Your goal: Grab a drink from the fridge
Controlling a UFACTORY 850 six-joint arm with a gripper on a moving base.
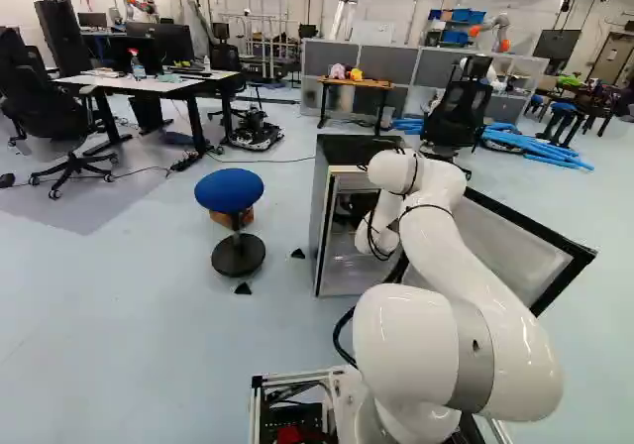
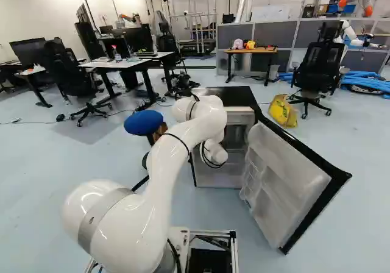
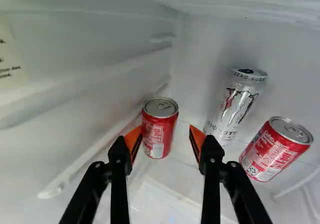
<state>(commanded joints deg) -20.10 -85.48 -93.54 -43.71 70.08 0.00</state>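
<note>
Pale blue floor [image 1: 129, 345] surrounds the fridge [image 2: 234, 95], whose door [image 2: 286, 181] hangs open beside the arm [image 2: 164, 175]. Inside, the claw [image 3: 165, 139] is spread wide, gripping nothing. A red can [image 3: 159, 129] stands upright ahead, between the fingers' lines but nearer the one by the side wall [image 3: 75, 94]; contact is unclear. Closing off-centre could shove or tip it. Drifting away from that wall, the other finger might knock the silver can [image 3: 235, 106] into the second red can [image 3: 276, 149].
</note>
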